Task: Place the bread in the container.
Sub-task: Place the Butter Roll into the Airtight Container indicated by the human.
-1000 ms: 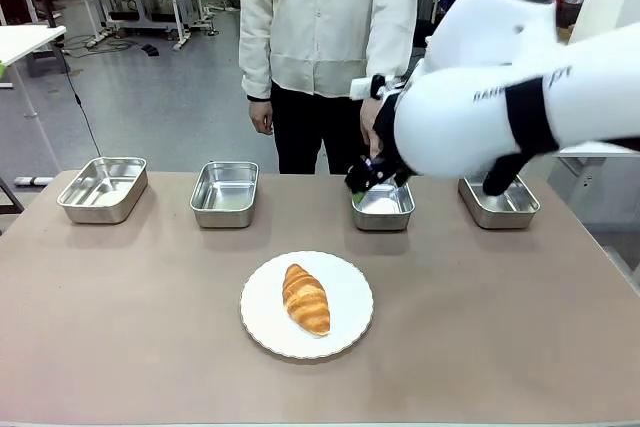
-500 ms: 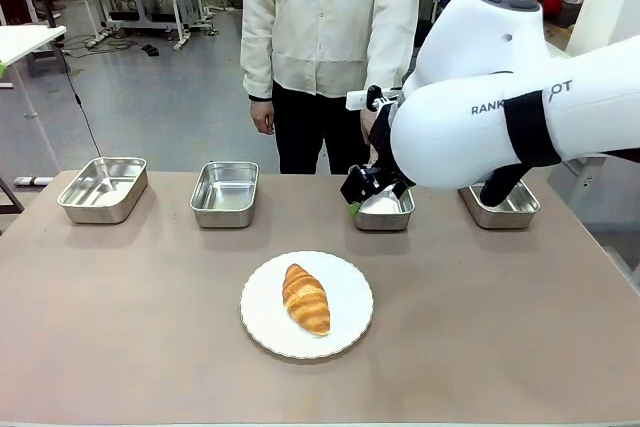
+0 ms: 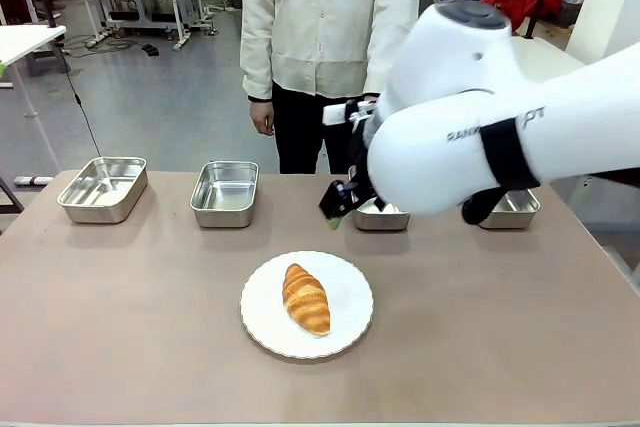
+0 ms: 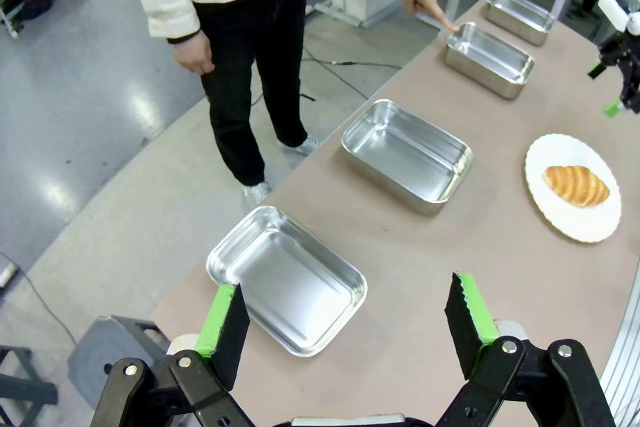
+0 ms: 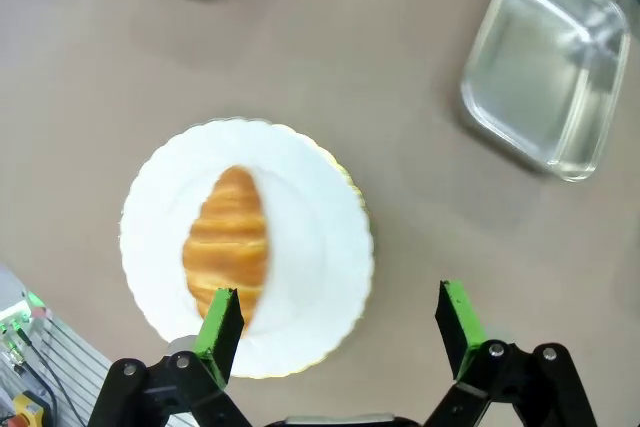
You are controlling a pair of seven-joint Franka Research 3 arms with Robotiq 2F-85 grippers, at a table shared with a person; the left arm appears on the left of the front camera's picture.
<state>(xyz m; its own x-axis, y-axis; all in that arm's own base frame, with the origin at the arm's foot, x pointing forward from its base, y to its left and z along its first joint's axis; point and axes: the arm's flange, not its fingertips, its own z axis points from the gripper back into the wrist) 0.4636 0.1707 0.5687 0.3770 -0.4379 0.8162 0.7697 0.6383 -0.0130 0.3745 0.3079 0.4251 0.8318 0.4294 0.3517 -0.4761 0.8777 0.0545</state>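
step: approach for pickup | croissant [image 3: 306,298] lies on white plate [image 3: 350,282], untouched | right gripper [image 3: 340,204] held above table, fingers spread wide, empty | left gripper [image 4: 345,322] spread wide, empty | advice: jaws to be centred across croissant's width before descent | target: tray pointed at by person's finger [image 4: 489,53]

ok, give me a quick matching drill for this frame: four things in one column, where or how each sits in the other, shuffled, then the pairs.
Things:
1. croissant
2. right gripper
3. person's finger
4. left gripper

Place or state:
A. at the rim of the third tray from the robot's left
B. lying on the white plate
C. jaws open, above the table end by the first tray
D. jaws open, in the air between the tray row and the plate

Pairs: 1-B, 2-D, 3-A, 4-C
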